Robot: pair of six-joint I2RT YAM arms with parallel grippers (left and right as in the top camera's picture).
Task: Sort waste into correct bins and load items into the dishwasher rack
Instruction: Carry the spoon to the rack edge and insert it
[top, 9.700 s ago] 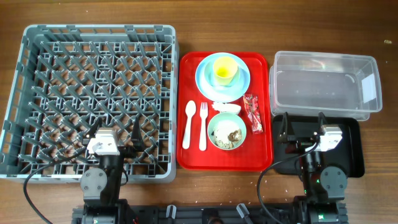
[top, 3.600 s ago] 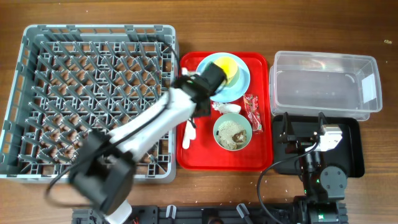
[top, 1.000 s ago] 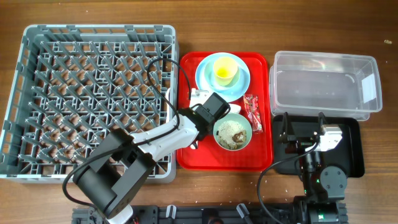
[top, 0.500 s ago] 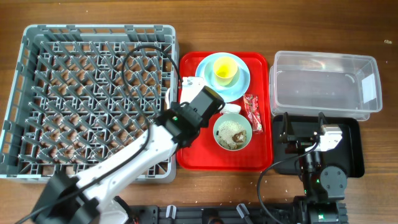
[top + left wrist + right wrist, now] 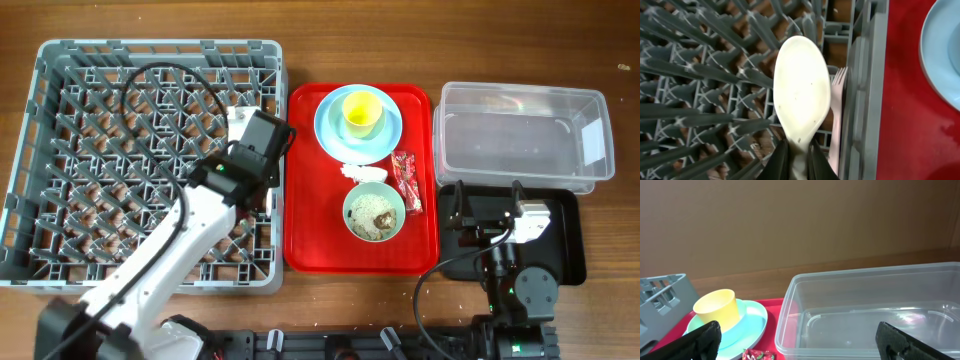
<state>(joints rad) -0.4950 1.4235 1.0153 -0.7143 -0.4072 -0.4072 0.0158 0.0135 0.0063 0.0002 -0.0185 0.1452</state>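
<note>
**Left end effector** (image 5: 799,156): over the right edge of the rack (image 5: 150,50), roughly midway between its near and far walls. The fingers (image 5: 781,161) are pressed onto the handle of the spoon (image 5: 801,95), pinching it. The spoon's scoop end points away from the wrist camera and sits above the pegs. The fork (image 5: 836,117) runs parallel, just right of the spoon and beside the rack's right wall (whether it shares the grip or rests in the rack cannot be told).

**Right end effector** (image 5: 487,205): well above the black tray (image 5: 570,245) at the near right of the bench (image 5: 610,320). Its fingers are spread wide with nothing between them.

**Rack:** occupies the left of the bench.

**Red tray** (image 5: 310,245): stands between the rack and the tub (image 5: 520,92). Contents noted:
- The plate (image 5: 335,135) is at the far end, with the cup (image 5: 362,112) upright on it.
- The napkin (image 5: 365,172) lies at the plate's near edge.
- The wrapper (image 5: 406,180) is just right of the napkin, along the tray's right side.
- The bowl (image 5: 349,205) is on the near side of the napkin and holds the scraps (image 5: 378,216).

**Tub:** far right, directly beyond the black tray. Its label (image 5: 594,140) is on the right end (seen through the clear wall).
</note>
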